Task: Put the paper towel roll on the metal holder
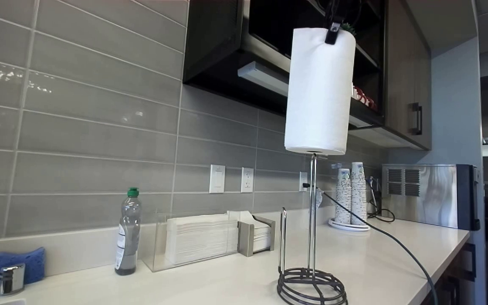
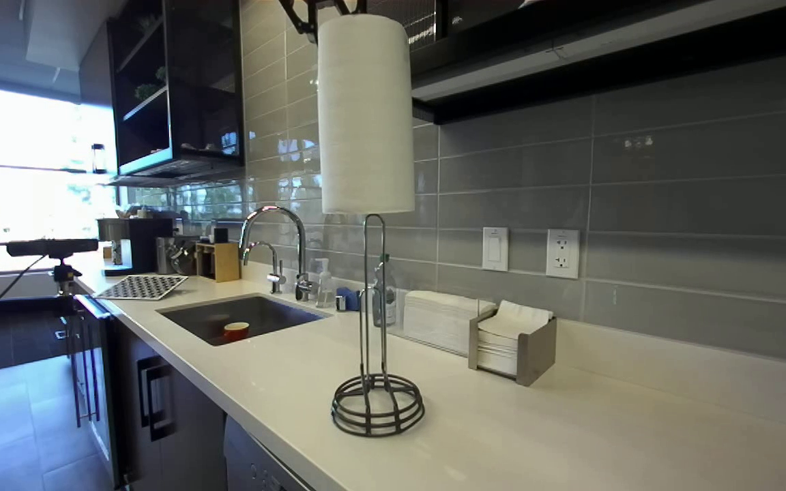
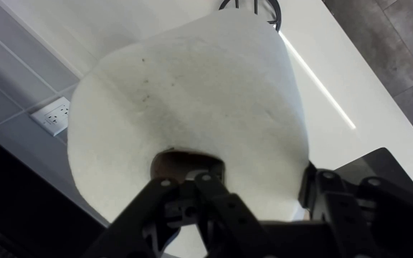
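The paper towel roll (image 1: 320,91) hangs nearly upright in the air, and it also shows in an exterior view (image 2: 366,112) and the wrist view (image 3: 120,89). My gripper (image 3: 251,181) is shut on its top wall, with one finger in the core hole and the other outside; a finger shows in an exterior view (image 1: 333,36). The metal holder (image 1: 312,212) stands on the counter below, also seen in an exterior view (image 2: 374,293). Its rod top is at the roll's bottom, close under the core hole; I cannot tell whether it enters. In the wrist view only part of its base (image 3: 278,16) shows.
Dark upper cabinets (image 1: 218,55) hang behind the roll. A green-capped bottle (image 1: 128,237), a clear napkin box (image 1: 201,239) and a smaller napkin holder (image 2: 533,354) stand along the wall. Paper cups (image 1: 357,195), a cable (image 1: 388,235) and a sink (image 2: 181,315) are on the counter.
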Robot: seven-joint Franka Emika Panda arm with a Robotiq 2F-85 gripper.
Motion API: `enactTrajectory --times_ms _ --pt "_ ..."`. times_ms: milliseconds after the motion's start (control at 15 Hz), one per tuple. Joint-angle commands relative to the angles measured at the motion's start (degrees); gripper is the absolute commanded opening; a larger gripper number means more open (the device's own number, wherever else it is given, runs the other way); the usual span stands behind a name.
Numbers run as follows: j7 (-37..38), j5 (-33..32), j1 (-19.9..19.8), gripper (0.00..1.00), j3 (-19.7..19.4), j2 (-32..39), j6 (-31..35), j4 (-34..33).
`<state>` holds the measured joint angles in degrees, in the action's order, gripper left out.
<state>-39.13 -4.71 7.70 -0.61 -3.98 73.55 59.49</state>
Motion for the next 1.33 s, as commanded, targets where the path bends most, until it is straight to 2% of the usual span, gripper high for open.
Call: enactTrajectory --times_ms 0,1067,1200,1267 --pt "-1.0 -1.1 -0.1 0.21 0.0 1.9 -0.7 -2.8" --pt "-0.9 -0.4 -0.5 0.21 -1.5 3.6 -1.8 0.0" --pt "-0.8 -0.3 -0.5 0.68 -1.6 3.5 -1.7 0.2" --pt "-0.9 -0.2 -0.5 0.73 -1.7 3.4 -1.7 0.4"
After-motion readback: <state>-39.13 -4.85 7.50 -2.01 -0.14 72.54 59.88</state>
